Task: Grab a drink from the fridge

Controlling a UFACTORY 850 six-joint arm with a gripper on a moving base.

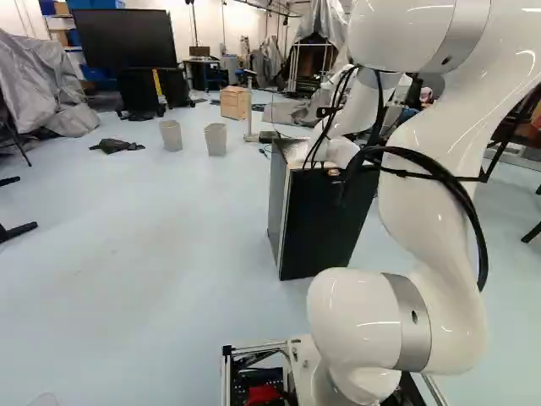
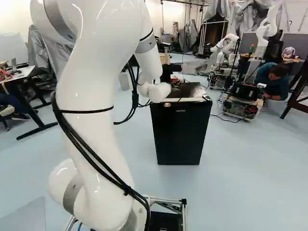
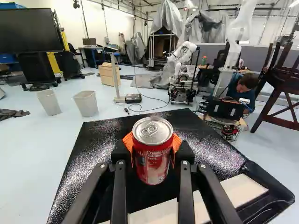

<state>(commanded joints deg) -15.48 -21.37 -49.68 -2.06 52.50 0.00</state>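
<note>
Over the fridge's top, my gripper point(image 2: 175, 80) shows small and partly hidden behind the arm's wrist in the right base view. The wrist view has the gripper point(image 3: 152, 145) shut on a red drink can point(image 3: 153, 156), orange pads against both sides. The can is upright, its silver lid facing up with the tab unopened; I cannot tell whether its base touches the top. The black fridge point(image 2: 179, 132) stands ahead of the base, its front door against the body as far as I can see. Its speckled top point(image 3: 100, 140) lies under and around the fingers.
Two pale bins point(image 1: 171, 135) point(image 1: 215, 139) stand on the floor beyond the fridge at its left, near a wooden box point(image 1: 235, 102). Another robot point(image 2: 226, 50) is farther back. A person point(image 2: 273, 77) crouches beside equipment on the right. A dark wooden chair point(image 3: 285, 88) stands nearby.
</note>
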